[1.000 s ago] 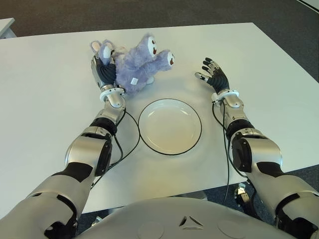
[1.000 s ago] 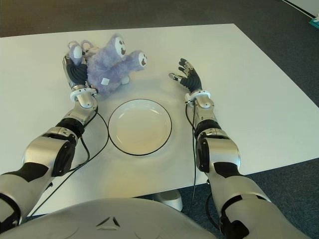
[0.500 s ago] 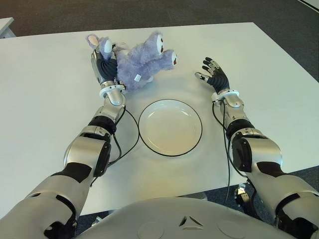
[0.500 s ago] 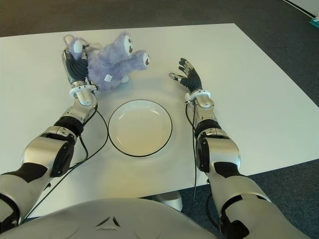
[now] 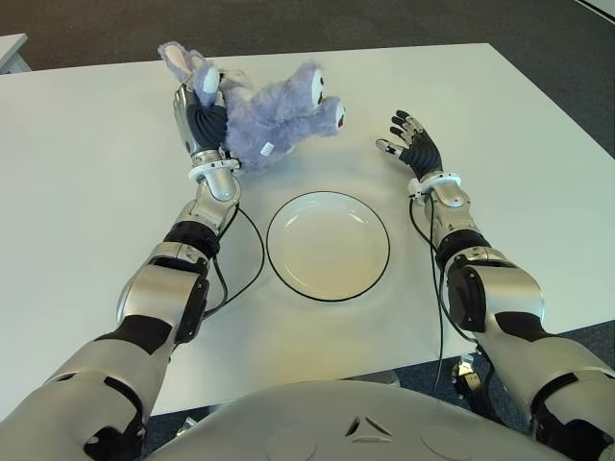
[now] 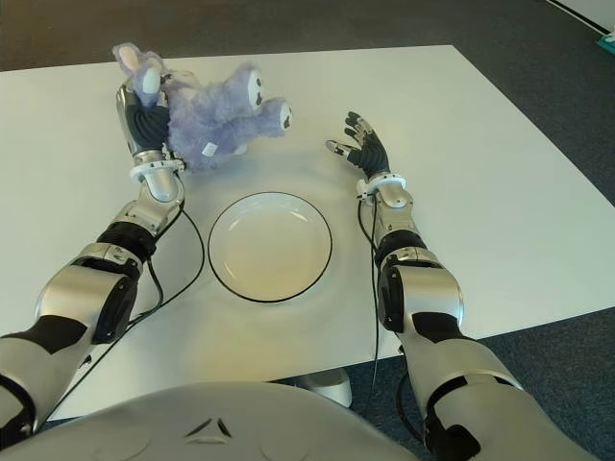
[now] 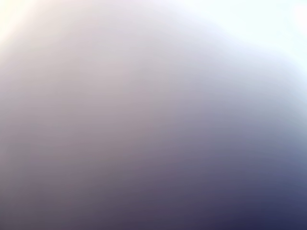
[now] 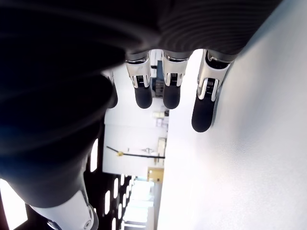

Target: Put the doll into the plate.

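L hand [image 5: 202, 125], upper left of the head view, is clamped on the purple doll [image 5: 274, 115], which hangs off the table [image 5: 86, 230]. The plate [image 5: 328, 244] sits at frame centre, below and to the right. Judgement: carry the doll down-right w/ the grip firm, centre it over the plate before lowering, since its legs could drape over the rim. R hand [image 5: 411, 146], right of the doll, is spread and holds nothing.

A white surface [image 5: 86, 192] fills most of both eye views. Dark grey carpet [image 5: 288, 24] lies beyond its far edge and along its right side. At the far left, the corner of a second pale surface [image 5: 12, 50] juts into view. A small teal thing [image 6: 606, 39] (too small to identify) sits on the carpet at far right.
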Motion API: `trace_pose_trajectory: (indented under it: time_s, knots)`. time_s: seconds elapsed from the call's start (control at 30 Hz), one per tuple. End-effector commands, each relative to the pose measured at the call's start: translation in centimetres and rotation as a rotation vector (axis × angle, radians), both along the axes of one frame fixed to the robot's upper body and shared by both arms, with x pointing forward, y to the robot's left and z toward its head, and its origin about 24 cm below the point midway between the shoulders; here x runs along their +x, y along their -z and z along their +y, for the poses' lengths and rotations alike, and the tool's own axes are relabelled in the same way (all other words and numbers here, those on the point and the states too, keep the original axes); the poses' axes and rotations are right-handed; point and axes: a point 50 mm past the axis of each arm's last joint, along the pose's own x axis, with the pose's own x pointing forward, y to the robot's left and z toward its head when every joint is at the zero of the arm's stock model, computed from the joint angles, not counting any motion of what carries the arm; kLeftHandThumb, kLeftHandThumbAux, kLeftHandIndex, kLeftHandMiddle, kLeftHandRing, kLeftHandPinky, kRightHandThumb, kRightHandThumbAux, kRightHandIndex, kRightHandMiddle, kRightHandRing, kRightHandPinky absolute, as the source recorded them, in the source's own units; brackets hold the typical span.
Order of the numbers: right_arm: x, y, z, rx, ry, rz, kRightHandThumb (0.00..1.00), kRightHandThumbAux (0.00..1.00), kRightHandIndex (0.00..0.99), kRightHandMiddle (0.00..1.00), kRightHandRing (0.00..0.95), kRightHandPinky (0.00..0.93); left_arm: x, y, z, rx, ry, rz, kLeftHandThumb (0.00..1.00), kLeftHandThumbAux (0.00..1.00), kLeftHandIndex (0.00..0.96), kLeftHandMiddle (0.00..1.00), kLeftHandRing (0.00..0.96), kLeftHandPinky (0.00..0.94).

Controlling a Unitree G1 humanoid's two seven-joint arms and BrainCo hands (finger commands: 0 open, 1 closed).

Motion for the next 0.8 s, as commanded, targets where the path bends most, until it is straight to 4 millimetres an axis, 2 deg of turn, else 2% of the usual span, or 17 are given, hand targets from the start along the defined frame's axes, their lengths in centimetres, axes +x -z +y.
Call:
trace_pose_trajectory:
  time_s: [0.03, 0.3, 0.8]
  knots:
    - [-3.6, 6.5, 0.2, 0.012, 0.013, 0.276, 0.212, 0.802, 0.032, 0.048, 0.059, 0.074, -0.5, 0.2, 0.4, 0.038, -0.025, -0.012, 0.745, 0.691, 0.444, 0.841, 0.863, 0.866]
    - [-3.6, 6.5, 0.2, 0.01, 0.012, 0.276, 0.206, 0.802, 0.03, 0.048, 0.059, 0.076, -1.2, -0.6, -0.2, 0.094, -0.005, -0.07, 0.746, 0.691, 0.444, 0.843, 0.867, 0.867]
    - [-3.7, 6.6, 0.1, 0.013, 0.014, 0.283, 0.195, 0.792, 0.028, 0.044, 0.058, 0.07, -2.0, -0.8, -0.6, 0.122, 0.05, -0.068, 0.734, 0.685, 0.447, 0.807, 0.85, 0.846]
